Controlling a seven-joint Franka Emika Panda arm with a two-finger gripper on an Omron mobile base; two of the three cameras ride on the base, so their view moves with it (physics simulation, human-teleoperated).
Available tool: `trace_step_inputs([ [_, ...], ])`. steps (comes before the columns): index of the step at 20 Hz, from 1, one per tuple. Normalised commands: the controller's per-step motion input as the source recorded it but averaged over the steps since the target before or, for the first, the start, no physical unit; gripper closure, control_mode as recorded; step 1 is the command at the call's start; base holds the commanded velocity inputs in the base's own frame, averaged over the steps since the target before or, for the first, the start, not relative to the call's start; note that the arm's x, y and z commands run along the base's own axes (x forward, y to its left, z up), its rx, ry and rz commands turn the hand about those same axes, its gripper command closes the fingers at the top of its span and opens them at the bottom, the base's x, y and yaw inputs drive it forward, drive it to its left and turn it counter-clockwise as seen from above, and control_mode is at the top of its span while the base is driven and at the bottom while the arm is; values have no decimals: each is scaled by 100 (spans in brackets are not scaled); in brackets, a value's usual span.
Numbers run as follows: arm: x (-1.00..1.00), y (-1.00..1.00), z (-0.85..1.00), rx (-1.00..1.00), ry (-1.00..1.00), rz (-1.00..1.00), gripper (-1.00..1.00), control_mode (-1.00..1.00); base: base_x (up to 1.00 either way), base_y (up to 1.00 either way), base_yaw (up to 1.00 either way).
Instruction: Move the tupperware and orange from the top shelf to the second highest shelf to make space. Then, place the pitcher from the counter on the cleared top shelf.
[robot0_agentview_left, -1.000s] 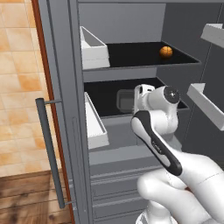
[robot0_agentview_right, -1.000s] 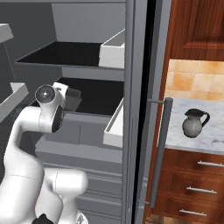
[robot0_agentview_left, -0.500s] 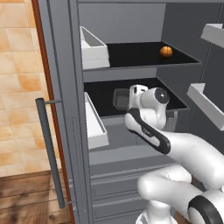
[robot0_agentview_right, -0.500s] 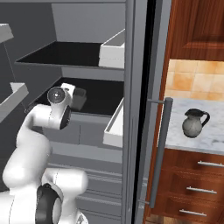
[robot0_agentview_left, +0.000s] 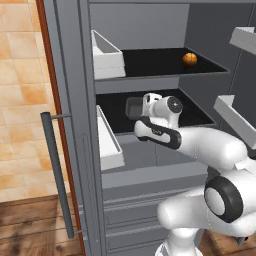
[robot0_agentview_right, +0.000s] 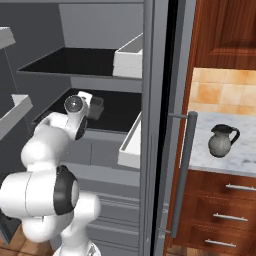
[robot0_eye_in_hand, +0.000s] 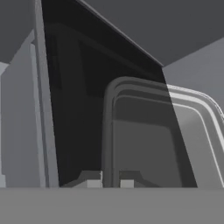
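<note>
Gripper (robot0_eye_in_hand: 110, 183) is clamped on the rim of the tupperware (robot0_agentview_left: 134, 106), held just over the second highest shelf (robot0_agentview_left: 195, 112). Best to lower it flat and well back before letting go. Orange (robot0_agentview_left: 189, 59) sits on the top shelf (robot0_agentview_left: 150, 62).

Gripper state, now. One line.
Gripper: shut on the rim of the tupperware, holding it over the second highest shelf.
</note>
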Motion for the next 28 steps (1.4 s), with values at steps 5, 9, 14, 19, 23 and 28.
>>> trace_step_inputs([
  [5,66,7,-8,0,0,0,100,-100,0,0,0],
  [9,56,11,-11,0,0,0,-100,-100,0,0,0],
  [14,22,3,-3,0,-1,0,-100,-100,0,0,0],
  [19,-12,0,0,0,-7,0,-100,-100,0,0,0],
  [23,-76,5,48,-1,-9,0,-100,-100,0,0,0],
  [28,-82,12,99,-3,-3,0,-100,-100,0,0,0],
])
